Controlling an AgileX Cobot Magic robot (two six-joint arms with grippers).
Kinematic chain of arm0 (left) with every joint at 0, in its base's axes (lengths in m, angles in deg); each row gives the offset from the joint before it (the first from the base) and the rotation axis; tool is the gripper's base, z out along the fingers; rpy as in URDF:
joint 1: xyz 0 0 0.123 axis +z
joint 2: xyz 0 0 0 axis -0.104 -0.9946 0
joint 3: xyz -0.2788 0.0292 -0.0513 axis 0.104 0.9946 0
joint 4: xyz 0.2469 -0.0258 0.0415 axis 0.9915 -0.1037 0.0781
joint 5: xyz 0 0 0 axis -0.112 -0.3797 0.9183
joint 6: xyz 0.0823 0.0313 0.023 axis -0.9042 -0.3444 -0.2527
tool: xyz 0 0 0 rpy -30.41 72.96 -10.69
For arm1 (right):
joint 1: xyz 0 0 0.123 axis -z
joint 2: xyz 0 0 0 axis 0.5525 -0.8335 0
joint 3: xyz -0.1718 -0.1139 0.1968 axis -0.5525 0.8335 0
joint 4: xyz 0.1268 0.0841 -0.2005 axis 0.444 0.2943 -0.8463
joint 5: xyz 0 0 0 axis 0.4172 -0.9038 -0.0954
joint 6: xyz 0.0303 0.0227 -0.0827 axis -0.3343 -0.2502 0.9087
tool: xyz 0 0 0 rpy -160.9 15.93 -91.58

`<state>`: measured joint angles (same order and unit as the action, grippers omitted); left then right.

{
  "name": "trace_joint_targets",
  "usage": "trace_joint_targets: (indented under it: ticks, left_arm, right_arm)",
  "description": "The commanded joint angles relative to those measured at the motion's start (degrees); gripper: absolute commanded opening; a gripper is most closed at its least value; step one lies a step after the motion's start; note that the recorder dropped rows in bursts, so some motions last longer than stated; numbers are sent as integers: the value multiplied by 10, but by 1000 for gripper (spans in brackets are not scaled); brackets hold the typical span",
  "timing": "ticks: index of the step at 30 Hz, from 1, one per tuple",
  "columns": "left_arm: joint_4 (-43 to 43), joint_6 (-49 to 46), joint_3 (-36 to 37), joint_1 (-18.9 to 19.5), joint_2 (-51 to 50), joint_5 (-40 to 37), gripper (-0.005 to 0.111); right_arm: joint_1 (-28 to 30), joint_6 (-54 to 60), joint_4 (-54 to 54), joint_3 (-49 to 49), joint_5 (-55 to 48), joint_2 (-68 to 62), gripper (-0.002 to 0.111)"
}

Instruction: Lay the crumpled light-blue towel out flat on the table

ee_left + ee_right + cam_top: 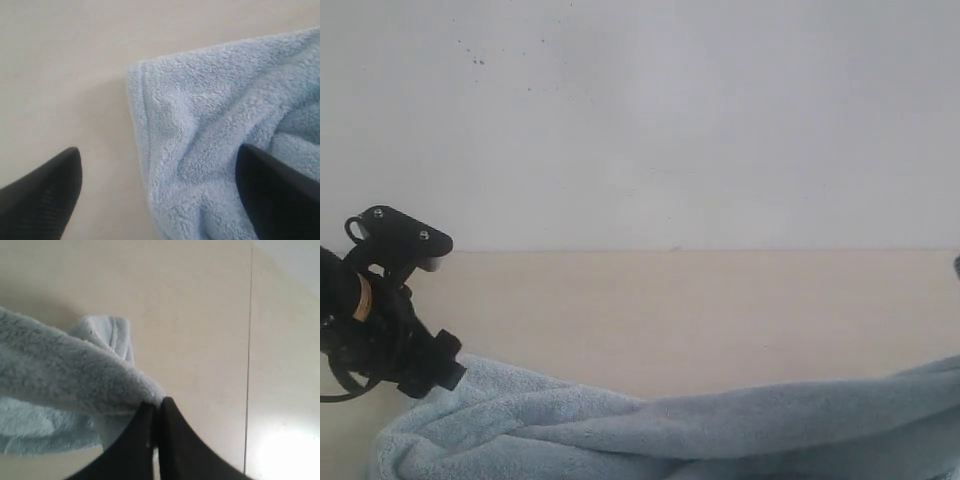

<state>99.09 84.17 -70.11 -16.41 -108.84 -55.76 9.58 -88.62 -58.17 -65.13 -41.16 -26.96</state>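
Observation:
The pale blue fluffy towel (720, 425) lies stretched in a rumpled band along the front of the beige table (670, 310), rising toward the right edge. My left gripper (160, 192) is open just above the towel's left corner: one finger (45, 195) is over bare table, the other (280, 195) over the cloth, and the hemmed edge (140, 125) lies between them. My right gripper (157, 405) is shut on a fold of the towel (60, 375), which hangs lifted from its tips. No label is visible.
The left arm (380, 320) stands at the table's left side. Bare tabletop runs behind the towel up to a white wall (670, 120). A thin seam (248, 340) crosses the table near the right gripper.

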Motion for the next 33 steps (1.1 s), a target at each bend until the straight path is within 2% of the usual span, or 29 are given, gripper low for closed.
trace_joint_targets:
  ticks: [1, 5, 10, 15, 18, 20, 24, 26, 29, 33]
  left_arm:
    - [5, 10, -24, 1, -6, 13, 79]
    - [6, 10, -28, 1, -6, 13, 79]
    - [3, 38, -26, 7, -6, 33, 77]
    - [2, 79, -29, 40, -14, 89, 77]
    - [-27, 71, -56, 62, -50, 73, 77]
    - [-84, 15, -85, 72, -85, 46, 77]
    - [-331, -239, -192, 93, -173, -97, 77]
    - [-421, -324, -240, 104, -207, -153, 77]
    - [-438, -337, -277, 123, -234, -173, 77]
    - [-453, -345, -278, 153, -244, -149, 77]
  right_arm:
    - [1, 83, 95, 53, -7, -6, 0]
    - [1, 111, 156, 109, 13, -15, 0]
    - [1, 108, 190, 124, 30, -15, 0]
    - [0, 83, 193, 124, 32, -15, 0]
    - [0, 83, 202, 124, 38, -15, 0]
    - [0, 83, 207, 124, 42, -15, 0]
    - [0, 83, 212, 124, 56, -15, 0]
    - [0, 83, 219, 124, 65, -15, 0]
    - [0, 83, 222, 124, 67, -15, 0]
    - [0, 83, 228, 124, 76, -15, 0]
